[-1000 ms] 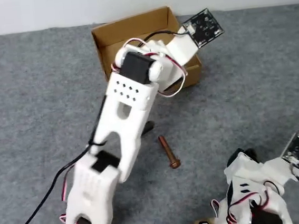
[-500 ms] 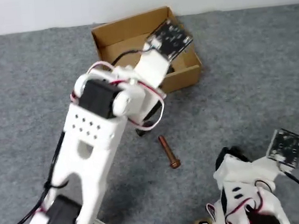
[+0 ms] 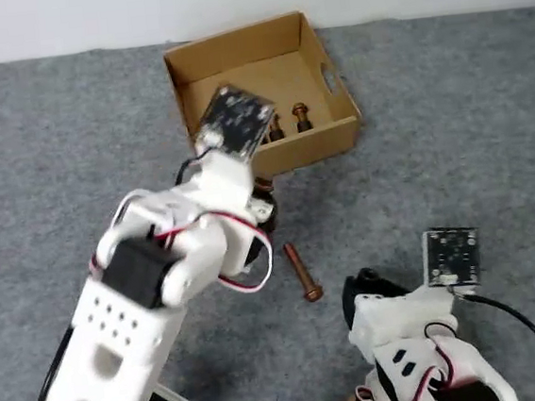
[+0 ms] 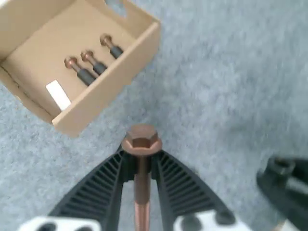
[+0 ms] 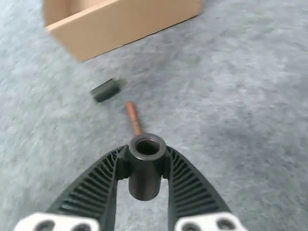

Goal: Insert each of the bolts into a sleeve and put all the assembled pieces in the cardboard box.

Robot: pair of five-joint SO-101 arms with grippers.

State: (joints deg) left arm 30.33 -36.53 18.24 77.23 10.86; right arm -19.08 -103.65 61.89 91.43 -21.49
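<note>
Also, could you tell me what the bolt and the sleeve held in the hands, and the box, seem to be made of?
The bolt in the left hand looks like copper-toned metal: a reddish-brown hex head with a dull sheen. The sleeve in the right hand is matte black, coated metal or plastic; I cannot tell. The box is plain brown cardboard, matte.

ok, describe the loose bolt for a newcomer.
Find the cardboard box on the grey carpet. In front of it lies the loose bolt: bare copper, lying flat, unlike the sleeved bolts in the box.
</note>
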